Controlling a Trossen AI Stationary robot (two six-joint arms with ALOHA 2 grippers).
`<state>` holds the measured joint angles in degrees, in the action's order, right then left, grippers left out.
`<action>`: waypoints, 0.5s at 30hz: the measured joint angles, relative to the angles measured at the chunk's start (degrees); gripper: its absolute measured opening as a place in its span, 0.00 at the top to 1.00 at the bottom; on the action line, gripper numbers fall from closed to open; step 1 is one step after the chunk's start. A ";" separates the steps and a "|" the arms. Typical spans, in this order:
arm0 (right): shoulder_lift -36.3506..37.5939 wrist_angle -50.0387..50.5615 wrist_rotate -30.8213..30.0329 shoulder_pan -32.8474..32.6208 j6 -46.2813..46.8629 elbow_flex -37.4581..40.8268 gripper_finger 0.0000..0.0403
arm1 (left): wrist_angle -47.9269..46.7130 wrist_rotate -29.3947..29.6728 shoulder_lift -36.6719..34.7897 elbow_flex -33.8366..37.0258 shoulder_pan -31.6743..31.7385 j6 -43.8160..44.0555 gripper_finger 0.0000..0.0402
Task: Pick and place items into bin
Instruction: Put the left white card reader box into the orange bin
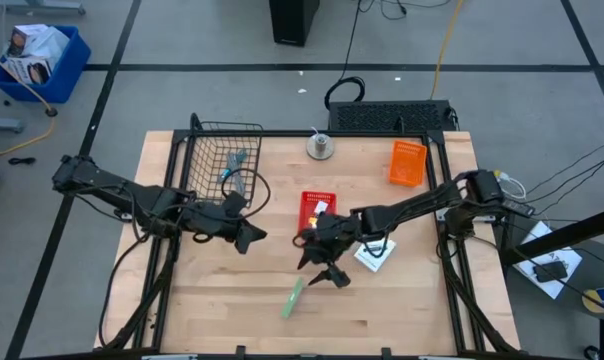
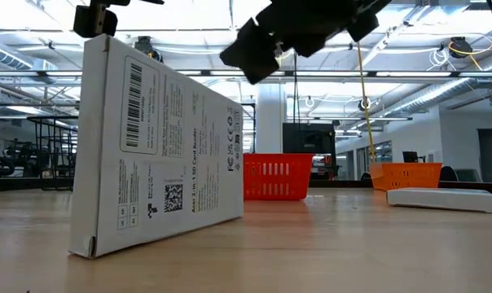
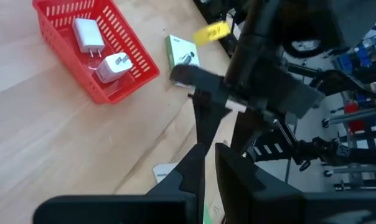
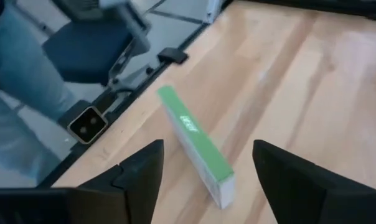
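Two white blocks [image 3: 85, 34] already lie inside the red bin [image 3: 131, 76], one behind the other, from its middle to its near end. One grey and teal tool [image 1: 237, 163] lies in the black wire basket [image 1: 222, 127] at the table's far left corner. Judge these items as placed, though the frames do not settle which container is the intended bin.

At least two items are left on the bare table [image 1: 402, 320]:

1. The green-edged box [image 4: 197, 146] stands on its long edge near the front of the table, well apart from the red bin. The low view shows it as a white, printed packet leaning slightly.
2. A flat white packet [image 1: 374, 255] lies just beside the right arm, between the red bin and the table's right side.

The right gripper [image 4: 206, 149] hovers just beyond the far end of the green-edged box. Its fingers [image 4: 138, 171] are spread wide, and neither touches the box. Treat this item as approached but not yet grasped.

The left gripper [image 1: 250, 237] waits above the table between the wire basket and the red bin. It is nearly closed.

An orange bin [image 1: 407, 162] sits at the far right; you cannot see its contents. Estimate the task at roughly its midpoint.
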<state>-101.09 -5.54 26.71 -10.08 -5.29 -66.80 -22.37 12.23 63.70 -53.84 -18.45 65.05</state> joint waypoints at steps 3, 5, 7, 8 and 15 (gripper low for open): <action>-2.50 -0.17 0.29 -0.55 -2.87 -2.07 0.42 | -0.07 -0.02 0.00 0.00 -0.24 0.15 0.90; -4.28 0.55 0.25 -0.80 -4.84 -3.50 0.42 | -0.03 -0.02 0.00 0.00 -0.51 0.07 0.90; -5.89 0.91 0.13 -0.94 -6.89 -4.64 0.42 | -0.09 -0.02 0.00 0.00 -0.82 0.03 0.90; -6.84 1.13 0.21 -0.96 -7.59 -5.38 0.42 | -0.05 -0.01 0.00 0.00 -0.97 0.00 0.90; -12.06 5.51 -2.27 -2.61 -13.48 -8.73 0.43 | -0.05 -0.11 0.02 0.00 -1.95 -0.04 0.90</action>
<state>-113.15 -0.04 24.45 -12.70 -18.77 -75.53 -22.41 12.12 63.72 -53.84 -20.40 65.01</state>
